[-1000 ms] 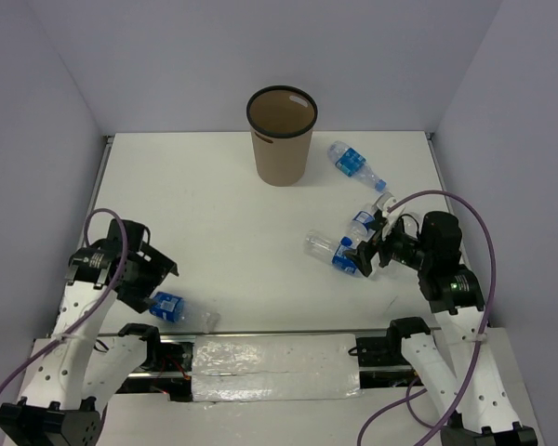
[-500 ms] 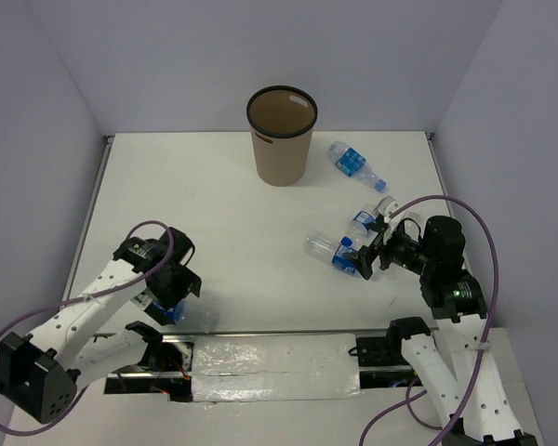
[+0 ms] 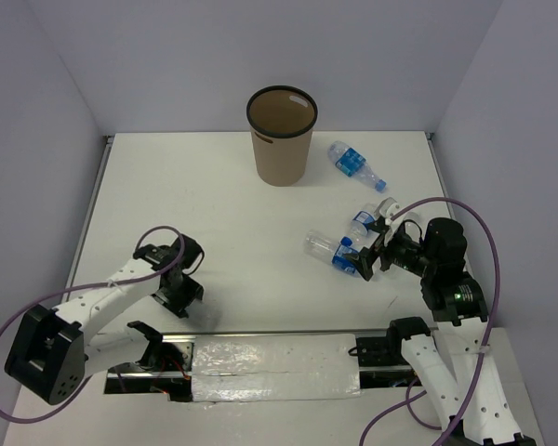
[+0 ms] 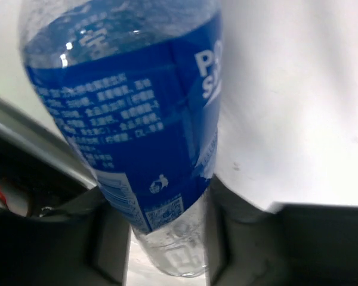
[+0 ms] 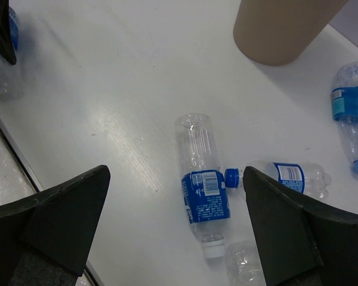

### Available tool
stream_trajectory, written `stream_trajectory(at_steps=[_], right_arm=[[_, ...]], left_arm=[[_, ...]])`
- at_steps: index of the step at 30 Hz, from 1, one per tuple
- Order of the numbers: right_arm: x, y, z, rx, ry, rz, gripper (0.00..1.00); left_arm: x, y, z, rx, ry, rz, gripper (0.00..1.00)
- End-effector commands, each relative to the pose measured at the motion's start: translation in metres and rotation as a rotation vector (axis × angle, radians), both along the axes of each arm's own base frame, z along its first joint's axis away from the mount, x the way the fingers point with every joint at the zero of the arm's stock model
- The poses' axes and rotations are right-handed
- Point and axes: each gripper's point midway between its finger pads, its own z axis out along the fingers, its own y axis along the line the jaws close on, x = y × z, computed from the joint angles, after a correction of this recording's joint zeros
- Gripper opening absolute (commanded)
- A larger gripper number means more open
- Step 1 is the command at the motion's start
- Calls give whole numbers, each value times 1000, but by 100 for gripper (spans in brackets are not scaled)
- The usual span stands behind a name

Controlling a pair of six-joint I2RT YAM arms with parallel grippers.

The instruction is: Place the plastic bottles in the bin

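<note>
Left gripper (image 4: pixel 168 250) is down low at 7 o'clock on the worktop (image 3: pixel 223 214), right by the near edge. Its two fingers (image 4: pixel 112 244) sit one on each side of a blue-label bottle (image 4: pixel 143 119), close against it near its middle. They squeeze it.

Right gripper (image 5: pixel 176 173) is spread wide with nothing in it. It hangs over a bunch of bottles at 4 o'clock. The bin (image 3: pixel 281 158) stands far off at 12 o'clock.

Here is what could go wrong. The blue-label bottle is round and slick, so a weak pinch could let it pop out. It lies so near the edge that it might then roll off the worktop. The fingers are near the middle, but one end may still tip down when it is lifted. The way to the bin is long, so a loose hold could drop it.

On the right, the middle bottle (image 5: pixel 203 196) has the blue cap of the next bottle (image 5: pixel 286 176) touching it. Grabbing one could bump the other and send it rolling.
</note>
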Motion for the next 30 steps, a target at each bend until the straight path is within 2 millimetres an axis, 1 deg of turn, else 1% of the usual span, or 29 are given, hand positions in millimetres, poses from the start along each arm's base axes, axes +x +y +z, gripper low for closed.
stream_trajectory(at_steps=[1,2,4,5,6,7,8,9,10,12,13,15,16,17,18,19,20,21,22,23,24,25,26,27,28,29,30], right_arm=[[-1,4,19,21,-52,23,100],[-1,4,19,23,-50,21,100],[-1,4,19,24,-51,17,100],[-1,4,19,24,-51,14,100],[0,3,20,26,-55,11,100],[0,3,20,27,-54,10,100],[1,3,21,28,-55,4,100],[1,3,21,29,-57,4,100],[2,3,22,29,-58,1,100],[4,1,23,30,-63,-14,100],[5,1,23,29,-64,-18,100],[8,-1,22,28,-60,-33,100],[8,-1,22,28,-60,-34,100],[9,-1,20,27,-52,-36,100],[11,-1,19,27,-46,-38,100],[11,-2,19,27,-44,-41,100],[12,-2,18,27,-38,-45,100],[14,-3,16,25,-34,-49,100],[14,-3,16,25,-33,-54,100],[15,-3,16,25,-34,-56,100],[16,-3,16,24,-35,-59,100],[17,-5,15,23,-33,-66,100],[17,-5,15,24,-34,-72,100],[18,-6,15,24,-37,-75,100],[19,-6,14,25,-33,-80,100],[19,-7,13,23,-35,-84,100],[20,-7,12,22,-31,-86,100]], left_arm=[[26,-11,12,-43,-125,-9,38],[35,-14,20,-55,-159,-19,21],[46,-15,33,-47,-204,-68,4],[60,-21,53,-57,-258,-86,0],[68,-23,63,-57,-286,-106,0],[84,-30,86,-68,-359,-161,0],[93,-34,99,-77,-404,-188,0],[101,-41,113,-81,-456,-274,0],[124,-57,149,-133,-589,-318,0],[144,-78,190,-181,-747,-417,0],[164,-97,235,-208,-918,-509,0],[175,-124,280,-264,-1079,-627,0],[191,-140,323,-257,-1226,-706,0],[198,-149,341,-260,-1282,-742,0],[214,-166,340,-223,-1303,-844,0],[223,-176,391,-208,-1445,-879,0],[235,-180,402,-162,-1474,-893,0],[260,-194,390,-80,-1463,-967,0],[267,-199,428,-37,-1554,-982,0],[287,-194,432,52,-1559,-940,0],[315,-202,420,135,-1546,-958,0],[324,-200,445,184,-1606,-923,0],[337,-199,446,223,-1617,-893,0],[359,-196,449,313,-1644,-831,0],[368,-194,452,353,-1667,-795,0],[384,-191,452,414,-1691,-732,0],[391,-189,452,448,-1699,-703,0]])
